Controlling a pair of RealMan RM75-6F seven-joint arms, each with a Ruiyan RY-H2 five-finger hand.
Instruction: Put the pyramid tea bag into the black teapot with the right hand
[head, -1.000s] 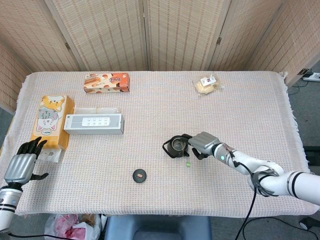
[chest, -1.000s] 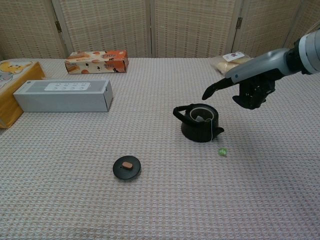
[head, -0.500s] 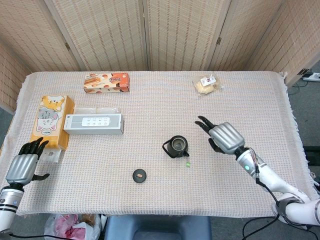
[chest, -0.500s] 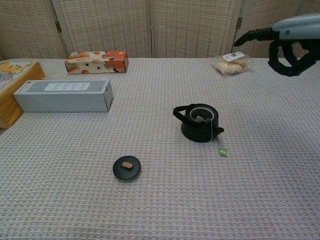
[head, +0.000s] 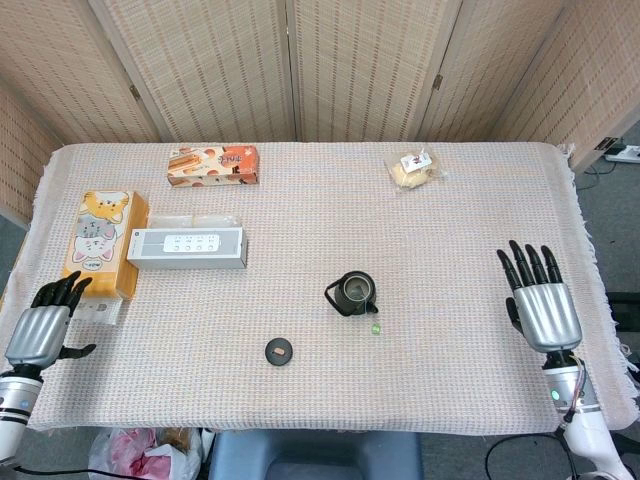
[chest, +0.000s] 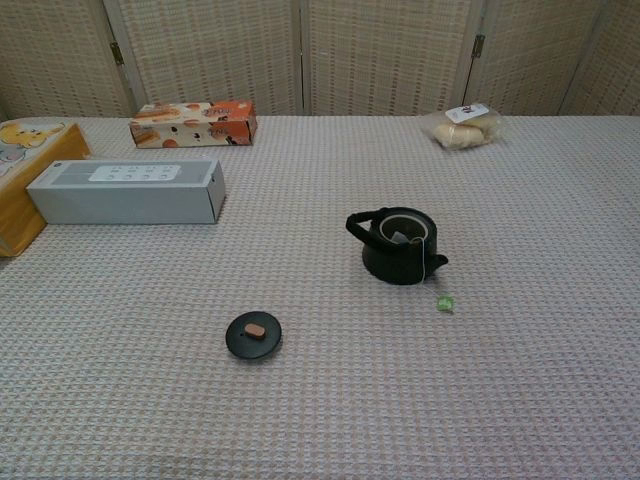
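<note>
The black teapot stands lidless near the table's middle. Inside it lies the pyramid tea bag; its string runs over the rim to a small green tag on the cloth. My right hand hovers at the table's right edge, far from the pot, fingers spread and holding nothing. At the near left corner my left hand is open with nothing in it. Neither hand shows in the chest view.
The teapot lid lies in front of the pot to the left. A grey box, a yellow cat carton, an orange snack box and a bagged bun sit further off.
My right hand drew back from beside the teapot to the table's right edge and spread its fingers, leaving the chest view. The tea bag stays in the pot.
</note>
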